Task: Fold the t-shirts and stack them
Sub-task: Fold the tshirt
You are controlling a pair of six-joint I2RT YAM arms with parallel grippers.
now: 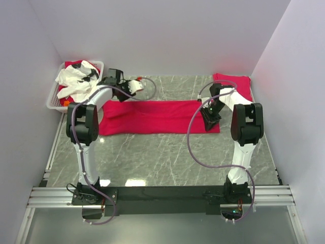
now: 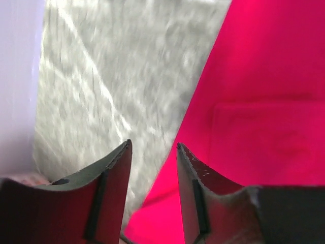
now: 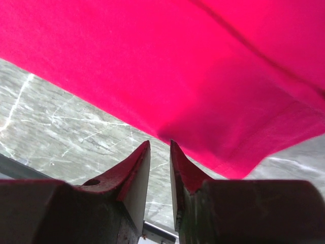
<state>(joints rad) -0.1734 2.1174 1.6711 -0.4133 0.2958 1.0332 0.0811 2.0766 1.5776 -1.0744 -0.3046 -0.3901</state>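
At the far left of the overhead view, a white slotted plastic basket (image 1: 52, 96) holds a heap of white cloth (image 1: 76, 81) with bits of red showing beneath it. Just right of the basket, the left tool (image 1: 136, 87) hangs over the far left part of the grey marble-patterned table (image 1: 167, 157). It is close to the upper left end of a bright crimson-red t-shirt (image 1: 157, 117) that lies folded into a long flat band across the middle of the table.

The left wrist camera adds what the overhead view cannot resolve. The left tool (image 2: 152, 144) is released, its two dark fingers parted with nothing between them. Beyond them are bare table (image 2: 101, 76) to the left and the red t-shirt (image 2: 264, 101) to the right, with a squarish folded layer showing as a faint seam.

Further right in the overhead view, the right tool (image 1: 209, 121) points down onto the right end of the band. Its wrist camera shows the right tool (image 3: 160, 142) with only a narrow gap between the fingers. Table (image 3: 61, 122) is visible through that gap and no cloth can be seen pinched there. The rounded folded edge of the red t-shirt (image 3: 203, 66) runs just past the fingertips; whether they touch it is unclear.

Only the overhead view shows a second crimson-red t-shirt (image 1: 237, 84), folded at the far right corner of the table, well apart from the basket.
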